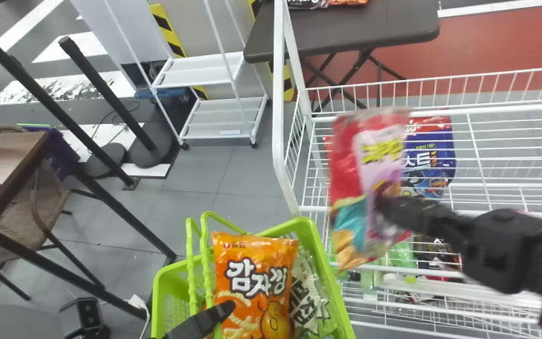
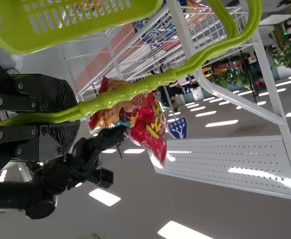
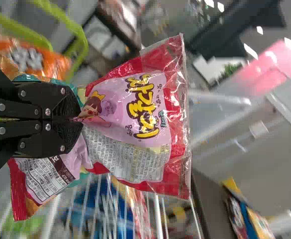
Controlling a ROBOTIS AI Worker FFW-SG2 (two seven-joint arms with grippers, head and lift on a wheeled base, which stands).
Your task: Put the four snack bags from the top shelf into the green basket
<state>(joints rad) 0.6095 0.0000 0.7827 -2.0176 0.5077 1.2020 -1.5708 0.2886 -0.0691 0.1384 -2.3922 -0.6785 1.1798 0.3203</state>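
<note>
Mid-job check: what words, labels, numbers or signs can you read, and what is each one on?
"감자깡": orange bag in the green basket.
"집": last character on the white bag beside it; the rest is covered.
"트": blue bag on the rack; partly hidden.
Not surely readable: the yellow lettering and small print on the bag in the right gripper, and the blue sign.
</note>
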